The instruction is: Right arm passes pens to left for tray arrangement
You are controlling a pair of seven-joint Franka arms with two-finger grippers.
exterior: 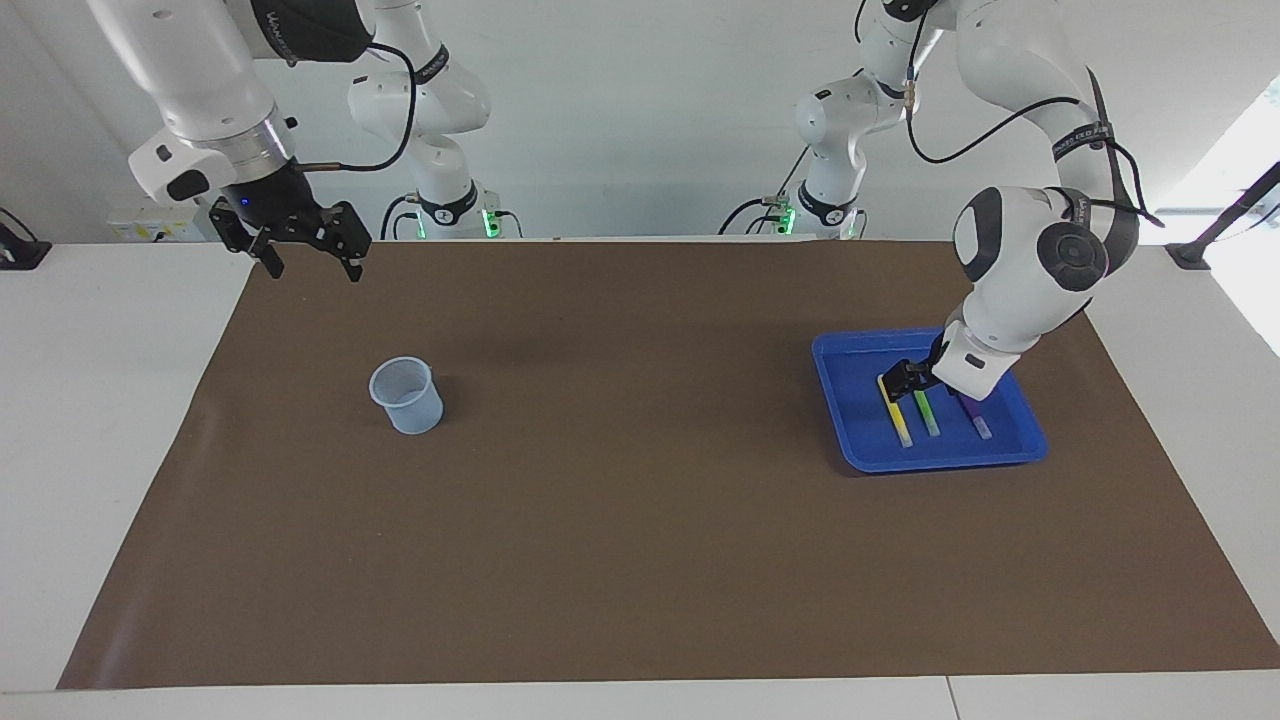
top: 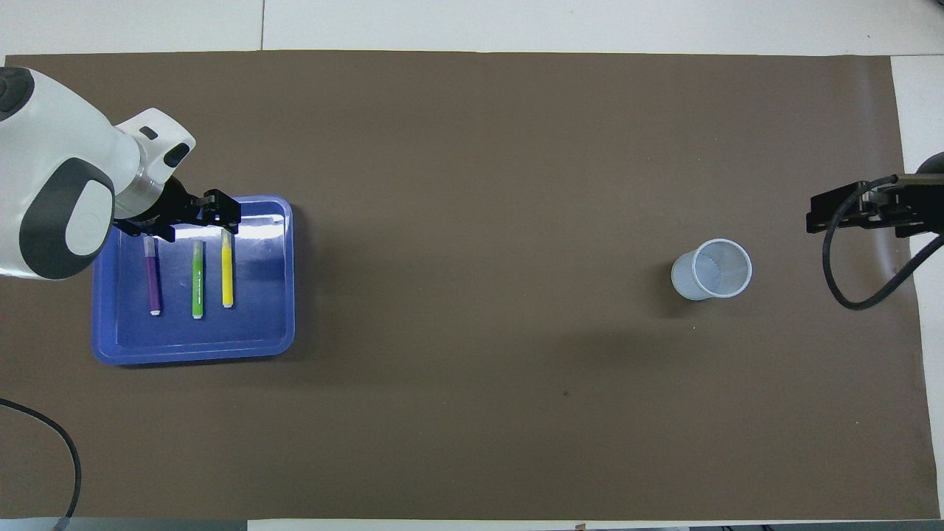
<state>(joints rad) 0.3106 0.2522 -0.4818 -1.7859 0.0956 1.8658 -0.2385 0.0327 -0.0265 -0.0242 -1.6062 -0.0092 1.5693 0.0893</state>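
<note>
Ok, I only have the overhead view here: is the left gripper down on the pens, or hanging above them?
Observer: In the facing view the left gripper is over the tray, open, at the yellow pen's robot-side end. I cannot tell if it touches.
Operator: And the right gripper? I only see it from above.
Observer: The right gripper waits, raised well above the mat's edge at its own end, open and empty.
</note>
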